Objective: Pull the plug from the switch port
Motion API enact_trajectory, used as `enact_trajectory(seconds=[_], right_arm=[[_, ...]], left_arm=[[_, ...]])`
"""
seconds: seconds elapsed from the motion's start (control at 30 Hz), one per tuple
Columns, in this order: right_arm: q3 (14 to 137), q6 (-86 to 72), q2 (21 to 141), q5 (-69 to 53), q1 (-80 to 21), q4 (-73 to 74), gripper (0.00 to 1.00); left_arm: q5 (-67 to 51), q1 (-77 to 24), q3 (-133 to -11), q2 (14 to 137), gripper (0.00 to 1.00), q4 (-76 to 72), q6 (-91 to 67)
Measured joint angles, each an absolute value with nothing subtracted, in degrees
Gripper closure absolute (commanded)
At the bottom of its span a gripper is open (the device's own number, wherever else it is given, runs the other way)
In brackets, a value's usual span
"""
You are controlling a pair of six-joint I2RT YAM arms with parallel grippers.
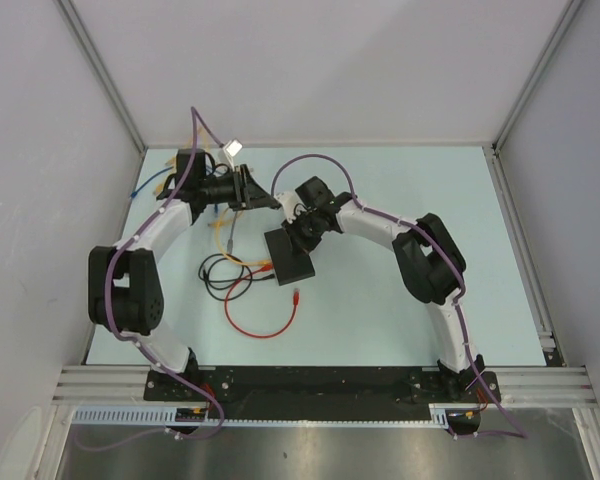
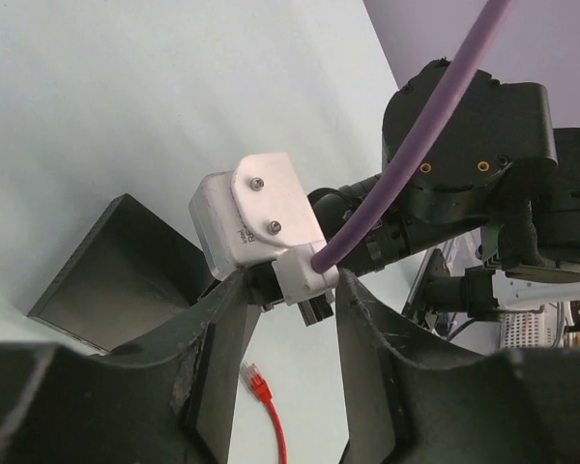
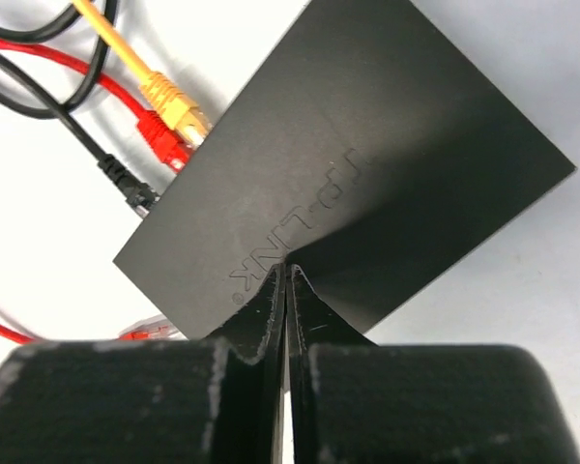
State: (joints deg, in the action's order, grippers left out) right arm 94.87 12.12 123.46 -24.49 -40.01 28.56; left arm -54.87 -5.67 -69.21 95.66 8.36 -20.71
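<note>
- Near the middle of the surface [image 1: 410,300], slightly toward its left edge, lies the black box [image 3: 367,145]. Its switch port edge [image 3: 195,155] faces the left edge, with a yellow plug [image 3: 174,101], a red plug [image 3: 162,140] and a black plug [image 3: 126,184] seated side by side.
- The right hand [image 3: 286,275] has its fingers pressed together and pinches nothing. Its tips rest on the box's top face, apparently pinning it down.
- The left hand [image 2: 295,295] has its fingers spread with nothing held, and hovers over the box's far side, apart from every plug.
- Step in hand, by my judgement: the box is braced, but the grasp is not yet begun. I cannot tell which plug is meant.
- Next, the left hand needs to drop to the port edge, pinch one plug's body and draw it straight out toward the left edge.
- Room is tight: both hands crowd together over the box, and cable loops and a loose red plug [image 2: 256,377] lie beside it toward the near-left corner.
</note>
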Motion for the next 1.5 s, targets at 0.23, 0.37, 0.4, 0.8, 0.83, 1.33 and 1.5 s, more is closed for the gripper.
enact_trajectory(seconds=[0.23,0.37,0.4,0.8,0.83,1.33,1.5], right_arm=[[93.7,12.0,122.5,-26.2,-39.4,29.2,1.00],[93.1,12.7,121.6,-27.1,-38.2,31.2,0.98],[92.7,13.0,121.4,-27.1,-38.1,31.6,0.98],[91.4,5.8,118.6,-29.7,-31.6,29.8,0.98],[92.0,5.2,118.6,-29.8,-31.0,29.6,0.99],[98.8,7.4,119.9,-33.8,-35.4,28.9,1.00],[98.8,7.6,122.5,-33.9,-35.4,29.1,0.97]], left_arm=[[-55.0,-6.1,-74.6,99.0,0.44,14.5,-20.4],[-55.6,-7.0,-76.8,101.4,0.42,15.7,-21.0],[-56.3,-7.1,-76.8,101.6,0.42,15.6,-21.4],[-62.2,-4.5,-84.6,103.2,0.40,23.3,-8.4],[-62.1,-4.5,-84.7,103.2,0.41,24.4,-6.9],[-43.1,-7.0,-80.2,104.5,0.52,34.5,3.1],[-42.6,-6.9,-78.1,107.5,0.52,36.3,3.4]])
